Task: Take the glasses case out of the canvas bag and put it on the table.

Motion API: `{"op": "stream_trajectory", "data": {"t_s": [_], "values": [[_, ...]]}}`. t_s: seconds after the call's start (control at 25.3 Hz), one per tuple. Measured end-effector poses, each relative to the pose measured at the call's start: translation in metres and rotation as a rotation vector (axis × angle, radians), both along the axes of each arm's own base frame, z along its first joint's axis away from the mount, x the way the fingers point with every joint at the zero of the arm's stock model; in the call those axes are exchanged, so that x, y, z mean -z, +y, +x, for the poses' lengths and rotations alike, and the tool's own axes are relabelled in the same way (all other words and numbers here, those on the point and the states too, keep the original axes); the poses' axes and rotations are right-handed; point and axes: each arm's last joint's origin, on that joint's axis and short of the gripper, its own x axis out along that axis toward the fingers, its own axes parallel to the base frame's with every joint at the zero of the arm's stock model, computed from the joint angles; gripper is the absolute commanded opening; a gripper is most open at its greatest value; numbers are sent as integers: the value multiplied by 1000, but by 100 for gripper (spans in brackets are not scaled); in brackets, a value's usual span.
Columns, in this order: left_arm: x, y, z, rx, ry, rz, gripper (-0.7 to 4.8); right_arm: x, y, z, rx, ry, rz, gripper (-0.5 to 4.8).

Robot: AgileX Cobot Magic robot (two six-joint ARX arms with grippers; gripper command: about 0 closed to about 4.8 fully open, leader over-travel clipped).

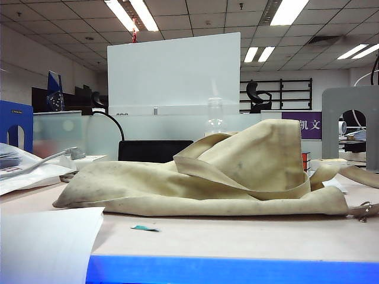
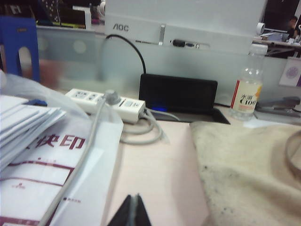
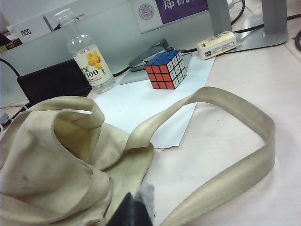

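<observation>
Pale bench (image 1: 237, 236) fills the lower frame; our left gripper (image 2: 133, 212) and right gripper (image 3: 134, 212) hover low, jaws pressed together, empty. Mid-frame slumps the canvas bag (image 1: 237, 171); the glasses case is hidden from us. Farther back stands a bottle (image 3: 89, 59).

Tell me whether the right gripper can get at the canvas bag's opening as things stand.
Probably yes. The right gripper, shut, sits right by the canvas bag, whose mouth gapes toward it with only a loose strap alongside. The glasses case itself is not visible.
</observation>
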Motion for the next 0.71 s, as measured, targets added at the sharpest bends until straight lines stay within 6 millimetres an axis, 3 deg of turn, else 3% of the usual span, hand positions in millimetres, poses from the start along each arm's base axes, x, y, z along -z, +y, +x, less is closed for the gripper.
{"op": "stream_trajectory", "data": {"t_s": [0.36,0.51,0.55,0.63,0.71], "values": [[-4,-2,8,51,42,-65,-3,1,1,-1,-25,44,2,-4],[-37,-7,23,98,81,-68,-3,-8,1,-4,-40,38,29,-4],[-45,-9,31,107,93,-65,-2,-11,1,-5,-44,47,43,-4],[-75,-20,68,174,151,-57,18,-18,3,-8,-91,63,64,-4],[-104,-43,115,296,210,-60,135,-28,4,-12,-145,55,73,-4]]}}
